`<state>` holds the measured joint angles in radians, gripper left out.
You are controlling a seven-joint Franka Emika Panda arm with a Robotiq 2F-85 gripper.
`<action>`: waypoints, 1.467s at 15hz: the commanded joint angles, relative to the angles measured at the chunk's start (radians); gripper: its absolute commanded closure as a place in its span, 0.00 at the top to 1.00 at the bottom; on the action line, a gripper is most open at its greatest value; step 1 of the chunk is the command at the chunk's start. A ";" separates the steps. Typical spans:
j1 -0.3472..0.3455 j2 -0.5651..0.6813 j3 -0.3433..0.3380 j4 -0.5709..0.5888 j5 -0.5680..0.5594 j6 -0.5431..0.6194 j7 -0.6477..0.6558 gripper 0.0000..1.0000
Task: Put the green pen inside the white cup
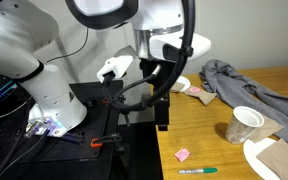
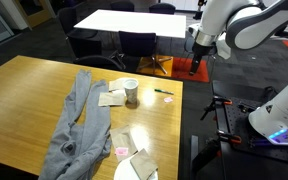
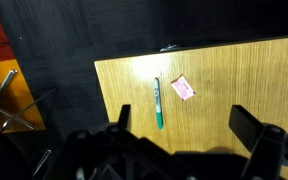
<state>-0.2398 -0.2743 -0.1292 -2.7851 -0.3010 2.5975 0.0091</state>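
Green pen lies flat on the table, outside the white cup and well apart from it. Pink paper scrap just beside the pen. Cup upright; contents cannot be made out. Hand empty, fingers spread wide, hanging well apart from the cup. Grey cloth near the cup.

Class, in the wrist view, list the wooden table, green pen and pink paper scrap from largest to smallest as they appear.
1. wooden table, by far largest.
2. green pen, longer than the scrap.
3. pink paper scrap, shorter but wider; by area these two look close.
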 commanded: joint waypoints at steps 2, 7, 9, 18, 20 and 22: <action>-0.031 0.108 -0.028 0.013 -0.052 0.131 -0.035 1.00; -0.020 0.215 -0.076 0.024 0.003 0.219 -0.093 1.00; -0.019 0.184 -0.069 0.010 -0.020 0.191 -0.059 1.00; -0.014 0.252 -0.073 0.054 -0.016 0.209 -0.045 1.00; -0.009 0.286 -0.072 0.079 -0.018 0.221 -0.044 1.00; -0.002 0.325 -0.073 0.108 -0.021 0.239 -0.039 1.00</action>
<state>-0.2547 -0.0228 -0.2027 -2.7315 -0.3218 2.8021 -0.0505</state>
